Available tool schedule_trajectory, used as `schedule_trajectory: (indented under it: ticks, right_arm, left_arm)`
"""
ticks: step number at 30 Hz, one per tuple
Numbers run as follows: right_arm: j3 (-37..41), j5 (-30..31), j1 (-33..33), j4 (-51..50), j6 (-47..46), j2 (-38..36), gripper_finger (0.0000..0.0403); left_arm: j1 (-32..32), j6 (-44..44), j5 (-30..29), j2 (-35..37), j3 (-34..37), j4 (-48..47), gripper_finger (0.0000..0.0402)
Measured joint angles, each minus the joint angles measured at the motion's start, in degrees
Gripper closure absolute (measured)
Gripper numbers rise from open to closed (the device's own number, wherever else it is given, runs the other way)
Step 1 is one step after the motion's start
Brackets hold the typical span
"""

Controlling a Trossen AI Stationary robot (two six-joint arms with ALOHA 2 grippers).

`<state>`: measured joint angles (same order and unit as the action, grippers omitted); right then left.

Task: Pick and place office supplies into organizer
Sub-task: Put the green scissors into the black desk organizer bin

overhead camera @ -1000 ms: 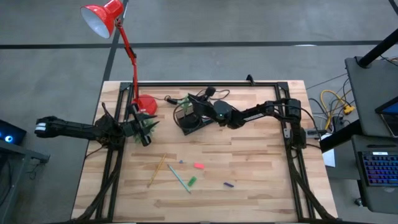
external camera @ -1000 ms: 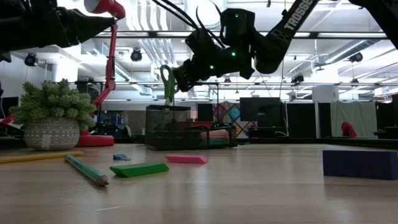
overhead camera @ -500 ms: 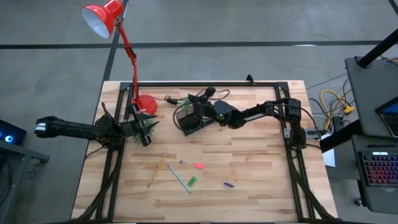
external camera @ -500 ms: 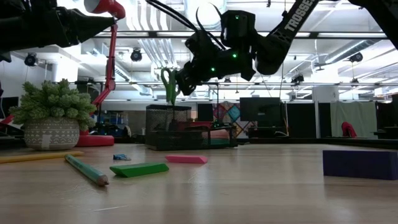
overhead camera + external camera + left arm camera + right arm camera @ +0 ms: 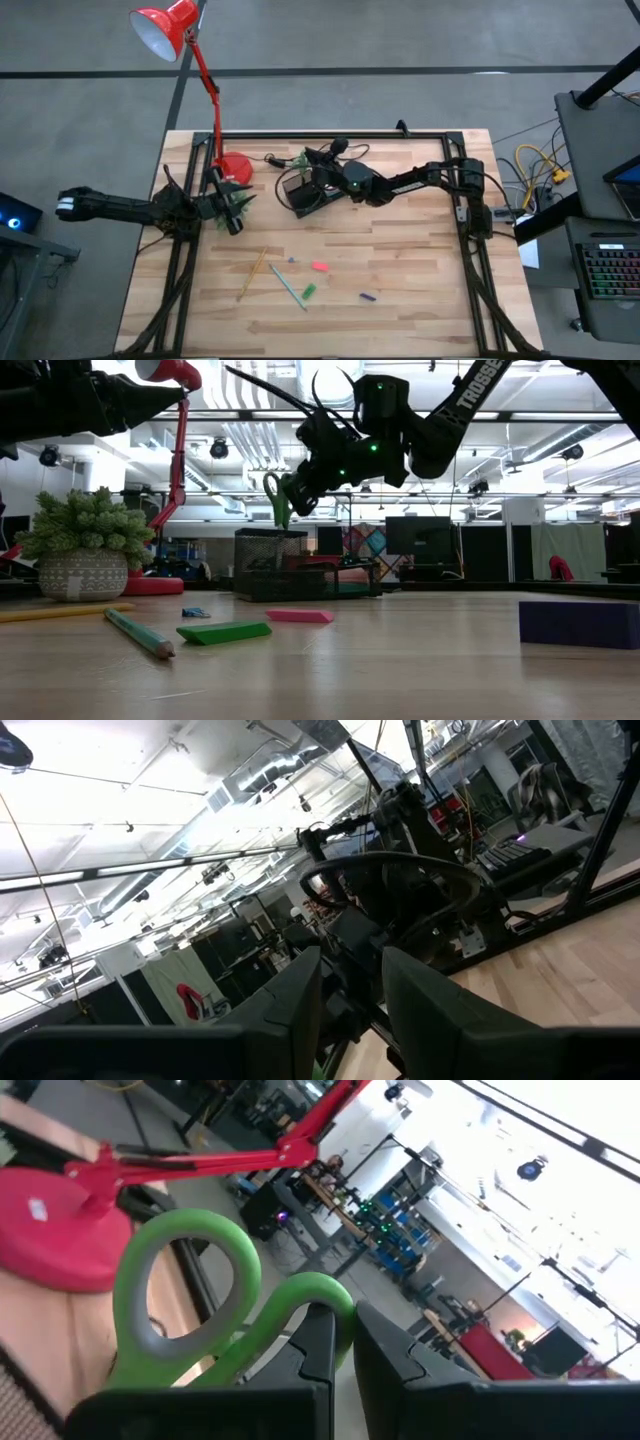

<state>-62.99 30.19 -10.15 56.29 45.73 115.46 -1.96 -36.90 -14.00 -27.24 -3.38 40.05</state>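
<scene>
The green-handled scissors [image 5: 200, 1300] stand in the black mesh organizer [image 5: 270, 565], with my right gripper [image 5: 300, 485] shut on them. In the high view the scissors [image 5: 305, 160] show just beyond the organizer [image 5: 305, 192]. Their blades are hidden. My left gripper [image 5: 350, 1010] waits open and empty by the table's left edge, next to a potted plant [image 5: 232, 203]. A yellow pencil [image 5: 252, 273], a green pen [image 5: 287, 287] and pink [image 5: 319, 267], green [image 5: 308, 292] and purple [image 5: 367, 297] pieces lie flat on the table's near half. My right gripper pinches the scissors between its two fingers [image 5: 318, 1342] at the smaller handle loop [image 5: 318, 1295], reaching in roughly level from the table's right. The larger loop [image 5: 185, 1255] sticks out past the fingertips. The scissors are slanted, with their blades down in the organizer.
A red desk lamp stands with its round base [image 5: 235, 168] at the far left, its arm rising beside the organizer. A black cable [image 5: 285, 158] lies near the base. The table's near edge is bare wood.
My right gripper has rolled about its own axis while staying in place over the organizer. The scissors have tipped with it, from nearly upright to slanted, their handle loops swinging a little toward the gripper.
</scene>
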Motion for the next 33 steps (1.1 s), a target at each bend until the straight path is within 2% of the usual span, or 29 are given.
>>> schedule_trajectory:
  ticks: [10, 22, 33]
  right_arm:
    - [-0.1, -0.5, -0.2, -5.7, 0.8, -0.1, 0.0385]
    - [-1.3, -0.5, -0.1, -6.8, 0.8, 0.0, 0.0309]
    - [-1.3, -0.1, -0.1, -6.8, 2.8, -0.1, 0.0310]
  left_arm:
    - [0.0, 0.0, 0.0, 0.0, 0.0, 0.0, 0.0306]
    - [0.0, 0.0, 0.0, 0.0, 0.0, 0.0, 0.0306]
    - [0.0, 0.0, 0.0, 0.0, 0.0, 0.0, 0.0306]
